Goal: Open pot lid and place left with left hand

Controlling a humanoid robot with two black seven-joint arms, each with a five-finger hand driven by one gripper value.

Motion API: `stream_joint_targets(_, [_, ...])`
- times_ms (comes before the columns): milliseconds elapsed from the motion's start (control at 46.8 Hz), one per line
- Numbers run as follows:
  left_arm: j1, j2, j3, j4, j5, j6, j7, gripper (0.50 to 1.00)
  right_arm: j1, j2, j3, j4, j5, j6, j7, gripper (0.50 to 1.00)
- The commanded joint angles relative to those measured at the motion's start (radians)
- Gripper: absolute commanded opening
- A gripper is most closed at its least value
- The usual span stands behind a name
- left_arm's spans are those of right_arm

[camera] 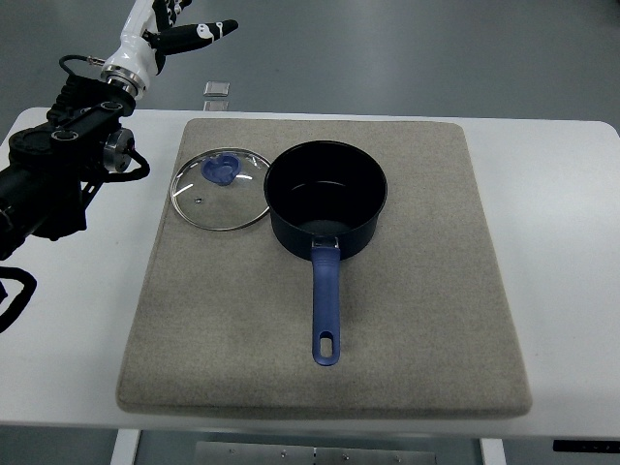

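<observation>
A dark blue pot [326, 199] stands uncovered in the middle of the grey mat [426, 291], its blue handle [326, 310] pointing toward me. The glass lid [221, 188] with a blue knob lies flat on the mat just left of the pot, its rim close to the pot's wall. My left hand [184, 31] is raised at the top left, beyond the table's far edge, well clear of the lid. Its fingers are spread and hold nothing. The right arm does not show.
The black left forearm [58, 165] lies over the white table [562, 194] at the left. A small clear block [217, 89] sits past the table's far edge. Grey floor lies behind.
</observation>
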Motion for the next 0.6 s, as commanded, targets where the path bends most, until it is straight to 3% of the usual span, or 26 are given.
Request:
stream_joint_targets(0, [0.013, -0.019, -0.001, 0.012, -0.128, -0.007, 0.036, 0.990, 0.000, 0.000, 0.000, 0.000, 0.000, 0.000, 0.000, 0.917])
stream_joint_targets(235, [0.019, -0.056, -0.121, 0.078, -0.341, -0.019, 0.205, 0.990, 0.000, 0.000, 0.000, 0.000, 0.000, 0.000, 0.000, 0.917])
stream_joint_targets(577, [0.047, -0.094, -0.310, 0.091, -0.350, -0.027, 0.227, 0.990, 0.000, 0.000, 0.000, 0.000, 0.000, 0.000, 0.000, 0.917])
